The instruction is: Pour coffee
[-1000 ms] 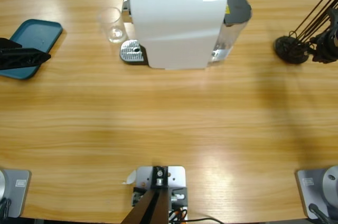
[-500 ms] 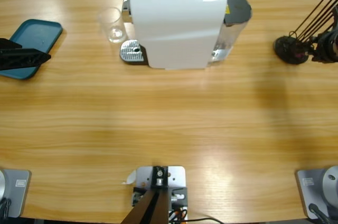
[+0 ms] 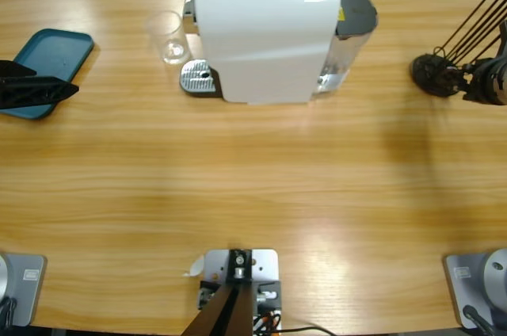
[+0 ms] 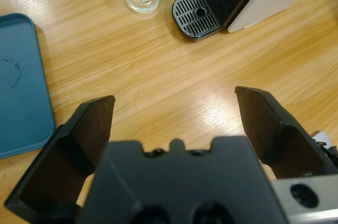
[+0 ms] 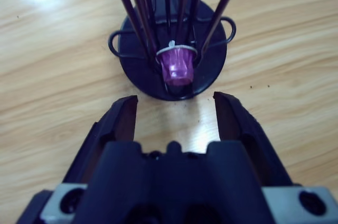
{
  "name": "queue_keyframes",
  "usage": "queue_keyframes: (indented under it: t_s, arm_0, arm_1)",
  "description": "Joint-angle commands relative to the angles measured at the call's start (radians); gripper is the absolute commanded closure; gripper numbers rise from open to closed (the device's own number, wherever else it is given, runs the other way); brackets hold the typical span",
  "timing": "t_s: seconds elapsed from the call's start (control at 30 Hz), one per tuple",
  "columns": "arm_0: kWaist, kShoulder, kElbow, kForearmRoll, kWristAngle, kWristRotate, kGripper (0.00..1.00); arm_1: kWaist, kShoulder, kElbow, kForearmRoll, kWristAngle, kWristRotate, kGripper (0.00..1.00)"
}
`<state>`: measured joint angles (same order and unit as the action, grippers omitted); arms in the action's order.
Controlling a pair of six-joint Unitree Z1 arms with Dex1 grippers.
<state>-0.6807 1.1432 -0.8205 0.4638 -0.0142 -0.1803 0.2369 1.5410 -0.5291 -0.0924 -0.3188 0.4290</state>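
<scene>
Coffee: no liquid can be made out for certain. The only vessel for it is a clear glass (image 3: 168, 37) that looks empty in the left wrist view.
Glass: upright on the surface (image 3: 253, 185), just beside the coffee machine (image 3: 265, 35) on its drip-tray side.
Drip tray (image 3: 198, 78): a perforated metal grate at the foot of the coffee machine, near the glass and not touching it; nothing stands on it.
Coffee machine: white body with a black top and a clear water tank (image 3: 352, 31) on the side away from the glass.
Left gripper (image 4: 174, 97): jaws wide apart and holding nothing, well apart from the coffee machine, over the edge of a blue tray (image 3: 47, 55).
Capsule rack (image 3: 434, 73): black wire on a round base, well apart from the coffee machine on its tank side; a purple capsule (image 5: 177, 65) sits low in it.
Right gripper (image 5: 175, 97): jaws apart and empty, just short of the rack's base, in line with the capsule.
</scene>
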Motion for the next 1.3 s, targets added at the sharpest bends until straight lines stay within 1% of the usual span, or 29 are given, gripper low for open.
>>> queue_keyframes:
  t_s: [0.03,0.43,0.8,0.83,0.87,0.9,0.97,1.0,1.07,1.1,1.2,1.23,1.27,1.3]
  arm_0:
    - [0.011,0.027,0.033,0.004,-0.020,-0.008,0.009]
    - [0.010,0.029,0.034,0.002,-0.020,-0.007,0.009]
    - [0.010,0.029,0.037,-0.002,-0.020,-0.004,0.009]
    - [0.011,0.029,0.037,-0.002,-0.020,-0.004,0.009]
    - [0.011,0.029,0.037,-0.002,-0.020,-0.004,0.009]
    - [0.011,0.029,0.037,-0.002,-0.019,-0.004,0.009]
    - [0.011,0.029,0.037,-0.003,-0.019,-0.004,0.009]
    - [0.010,0.029,0.037,-0.003,-0.020,-0.004,0.009]
    - [0.011,0.029,0.037,-0.004,-0.020,-0.004,0.009]
    - [0.011,0.029,0.037,-0.004,-0.019,-0.004,0.009]
    - [0.011,0.029,0.037,-0.005,-0.019,-0.004,0.009]
    - [0.011,0.029,0.038,-0.006,-0.020,-0.004,0.009]
    - [0.011,0.029,0.038,-0.007,-0.020,-0.004,0.009]
    - [0.011,0.029,0.038,-0.007,-0.020,-0.004,0.009]
  arm_1:
    - [0.010,0.015,0.043,-0.043,-0.023,0.012,0.395]
    - [0.010,0.071,0.041,-0.082,-0.024,0.013,0.400]
    - [0.008,0.091,0.044,-0.094,-0.054,0.039,0.415]
    - [0.008,0.093,0.046,-0.098,-0.056,0.041,0.444]
    - [0.008,0.094,0.046,-0.102,-0.057,0.042,0.517]
    - [0.008,0.097,0.046,-0.105,-0.057,0.042,0.534]
    - [0.008,0.102,0.047,-0.110,-0.058,0.045,0.539]
    - [0.008,0.104,0.047,-0.110,-0.060,0.046,0.583]
    - [0.008,0.106,0.049,-0.111,-0.069,0.055,0.752]
    - [0.008,0.106,0.050,-0.112,-0.072,0.058,0.796]
    - [0.008,0.108,0.052,-0.112,-0.076,0.065,0.798]
    - [0.008,0.108,0.053,-0.112,-0.077,0.065,0.838]
    - [0.008,0.110,0.053,-0.112,-0.078,0.065,0.911]
    - [0.008,0.111,0.053,-0.112,-0.078,0.066,0.915]
